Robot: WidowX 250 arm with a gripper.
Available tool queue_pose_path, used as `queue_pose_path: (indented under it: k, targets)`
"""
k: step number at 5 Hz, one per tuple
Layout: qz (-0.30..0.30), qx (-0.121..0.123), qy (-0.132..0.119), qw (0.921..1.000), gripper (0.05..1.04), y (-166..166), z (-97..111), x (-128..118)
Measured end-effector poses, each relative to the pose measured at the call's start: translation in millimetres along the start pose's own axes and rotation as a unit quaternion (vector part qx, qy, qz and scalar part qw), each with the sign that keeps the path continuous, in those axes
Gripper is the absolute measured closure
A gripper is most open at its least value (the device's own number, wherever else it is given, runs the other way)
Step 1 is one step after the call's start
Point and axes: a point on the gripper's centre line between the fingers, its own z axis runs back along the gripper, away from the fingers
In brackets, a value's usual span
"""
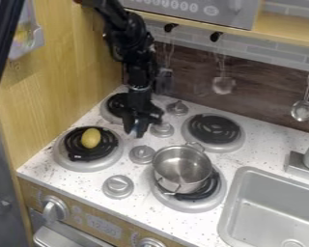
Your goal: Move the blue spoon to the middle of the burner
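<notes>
hovering over the stove [83, 183]
my pincer [136, 127] is hanging beside a back burner [114, 103]; i can't tell whether it's standing open or gripping anything.

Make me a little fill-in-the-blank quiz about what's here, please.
The oval thing on the front left burner is ____ in colour.
In the picture, the sink lies to the metal pot's ____.
The robot arm enters the view from its ____ edge.
Missing words: yellow; right; top.
</notes>
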Motion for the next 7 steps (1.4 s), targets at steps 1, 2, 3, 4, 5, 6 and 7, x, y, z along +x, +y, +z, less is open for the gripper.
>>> queue_pose_path:
  k: [1, 2, 3, 4, 5, 6, 7]
  targets:
    - [-0.028, -0.012, 0.041, 0.9987, 0.832, 6.3, -23.2, -16.8]
    - [-0.043, -0.016, 0.054, 0.9975, 0.769, 7.8, -32.7, -19.7]
    - [-0.049, -0.024, 0.056, 0.9969, 0.491, 5.5, -33.4, -19.5]
    - [-0.047, -0.023, 0.045, 0.9976, 0.396, 5.0, -32.3, -19.5]
    - [-0.057, -0.016, 0.022, 0.998, 0.255, 7.0, -13.9, -15.3]
    - [-0.056, -0.017, 0.0, 0.9983, 0.068, 0.5, 19.9, -8.9]
    - [-0.057, -0.027, 0.024, 0.9977, 0.075, -1.2, 29.6, -13.1]
